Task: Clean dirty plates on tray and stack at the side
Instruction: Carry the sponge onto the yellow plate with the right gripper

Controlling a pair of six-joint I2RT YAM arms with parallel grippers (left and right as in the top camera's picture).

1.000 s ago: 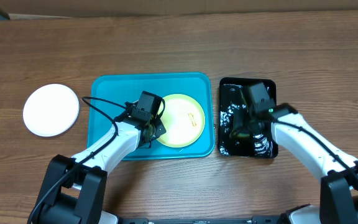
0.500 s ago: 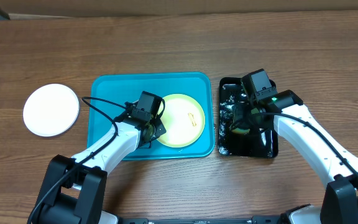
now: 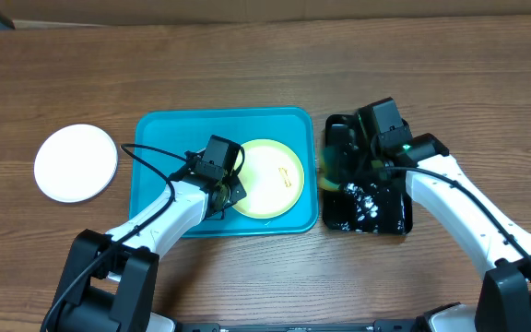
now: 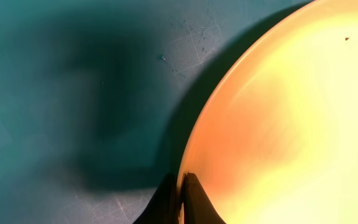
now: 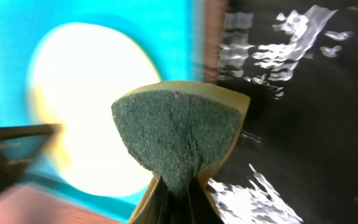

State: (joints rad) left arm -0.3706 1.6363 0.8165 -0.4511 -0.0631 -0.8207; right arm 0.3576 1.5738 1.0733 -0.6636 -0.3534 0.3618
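Change: the right gripper (image 5: 178,186) has left the middle of the black tray (image 3: 376,207) and swung left. It now hangs, blurred, over that tray's left edge.
Right grip: clamped on a sponge (image 5: 176,134), green scouring face forward.
Left grip: the left gripper (image 4: 180,186) has not moved. It is pinched shut on the left rim of the yellow-green plate (image 3: 267,178).
Plate: lies in the right half of the tray (image 3: 169,138), with a faint orange mark (image 3: 289,175) towards its right.
Meaning: the sponge is probably loaded and scrubbing comes next. No wiping of this plate is under way yet.
White plate: the white plate (image 3: 76,163) is on the table, well left of the tray, likely where the stack goes.
Edges: the sponge must clear the black tray's lip and the tray's raised right rim, which are close together. The plate lies near the tray's right and front rims.
Room: the plate's centre and right are open. Its left edge is taken by the left fingers.
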